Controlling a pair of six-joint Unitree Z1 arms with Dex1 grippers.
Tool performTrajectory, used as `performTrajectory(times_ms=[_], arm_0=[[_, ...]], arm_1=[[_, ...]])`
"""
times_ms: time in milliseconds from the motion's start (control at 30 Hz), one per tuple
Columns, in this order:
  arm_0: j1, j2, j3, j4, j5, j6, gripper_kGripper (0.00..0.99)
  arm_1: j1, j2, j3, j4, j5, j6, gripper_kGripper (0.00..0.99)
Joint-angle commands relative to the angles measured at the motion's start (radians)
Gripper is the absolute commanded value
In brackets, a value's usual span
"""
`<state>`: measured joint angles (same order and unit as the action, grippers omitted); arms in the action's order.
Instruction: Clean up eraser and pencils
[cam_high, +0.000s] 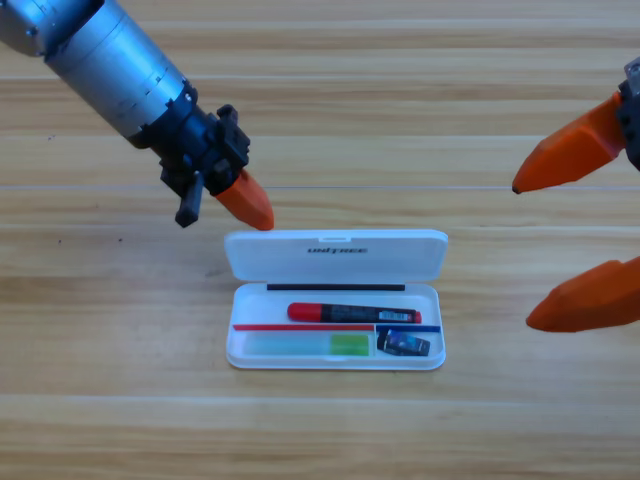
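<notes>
At centre frame the white case (335, 300) lies open with the red pencil (353, 313), flat green item (308, 345) and eraser (403, 344) all inside; I judge only closing the lid remains. Left gripper (243, 202) sits just upper left of the lid. Right gripper (572, 240) waits spread wide at right edge.

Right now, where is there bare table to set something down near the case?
Bare wood lies below the white case, and left of it under the left gripper. Right of the case, the waiting right gripper's open jaws crowd the edge. Inside, red pencil, flat green item and eraser fill it.
</notes>
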<state>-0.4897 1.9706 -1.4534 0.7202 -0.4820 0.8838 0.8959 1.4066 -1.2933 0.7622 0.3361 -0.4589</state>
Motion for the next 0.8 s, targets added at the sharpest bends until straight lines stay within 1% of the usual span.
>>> performTrajectory(times_ms=[33, 167, 400, 567, 800], arm_0=[[-0.02, -0.013, 0.034, 0.007, 0.008, -0.003, 0.0], [-0.024, -0.019, 0.048, 0.002, 0.009, -0.003, 0.0], [-0.032, -0.022, 0.102, -0.047, 0.013, 0.0, 0.0], [-0.033, -0.024, 0.114, -0.059, 0.013, 0.0, 0.0], [-0.046, -0.033, 0.165, -0.099, 0.017, 0.0, 0.0]], arm_1=[[-0.023, 0.029, 0.017, -0.027, 0.021, 0.011, 0.988], [-0.023, 0.035, 0.015, -0.027, 0.034, 0.011, 0.988], [-0.023, 0.046, 0.015, -0.027, 0.041, 0.011, 0.988], [-0.023, 0.051, 0.015, -0.027, 0.046, 0.011, 0.988], [-0.023, 0.052, 0.015, -0.027, 0.052, 0.011, 0.988]])
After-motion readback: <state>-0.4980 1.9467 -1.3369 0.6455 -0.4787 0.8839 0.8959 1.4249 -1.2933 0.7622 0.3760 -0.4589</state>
